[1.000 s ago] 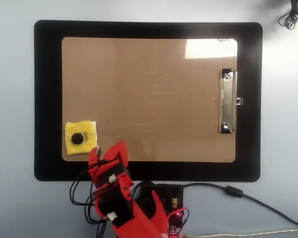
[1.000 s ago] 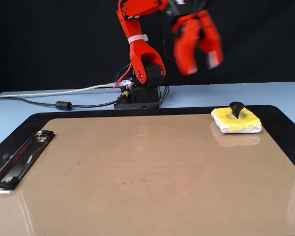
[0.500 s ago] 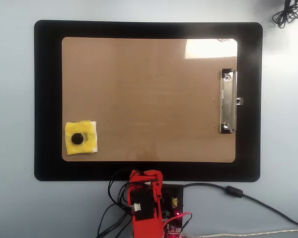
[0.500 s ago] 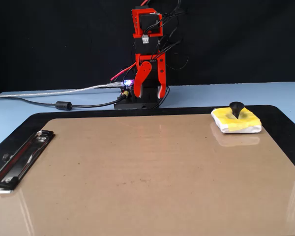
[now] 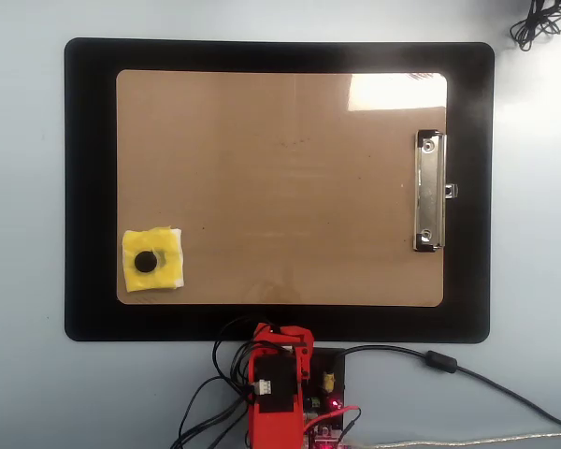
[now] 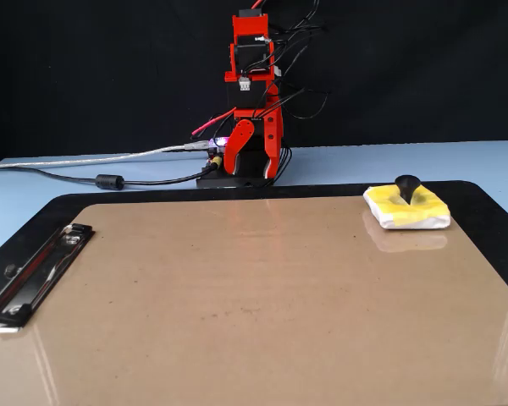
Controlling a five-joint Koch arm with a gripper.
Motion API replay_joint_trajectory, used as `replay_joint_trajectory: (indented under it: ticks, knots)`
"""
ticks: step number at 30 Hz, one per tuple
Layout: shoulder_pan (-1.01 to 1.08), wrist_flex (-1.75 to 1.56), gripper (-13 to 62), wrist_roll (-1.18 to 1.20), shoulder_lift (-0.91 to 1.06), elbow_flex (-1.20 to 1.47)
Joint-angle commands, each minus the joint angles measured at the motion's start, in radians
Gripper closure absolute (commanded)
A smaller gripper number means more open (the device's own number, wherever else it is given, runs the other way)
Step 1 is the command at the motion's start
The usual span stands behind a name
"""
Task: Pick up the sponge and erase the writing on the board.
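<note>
The end effector hangs folded over the arm's base, pointing down, its jaws slightly apart and empty. The sponge rests on a corner of the board, well apart from the end effector, to its right in the fixed view. The board lies on a black mat on the table.
</note>
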Motion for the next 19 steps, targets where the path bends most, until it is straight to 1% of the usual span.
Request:
replay_joint_trajectory:
  ticks: [1, 19]
  knots:
    - [0.0, 0.061, 15.5, -0.006, 0.049, 0.034]
    - [-0.006, 0.06, 15.1, 0.011, 0.049, 0.031]
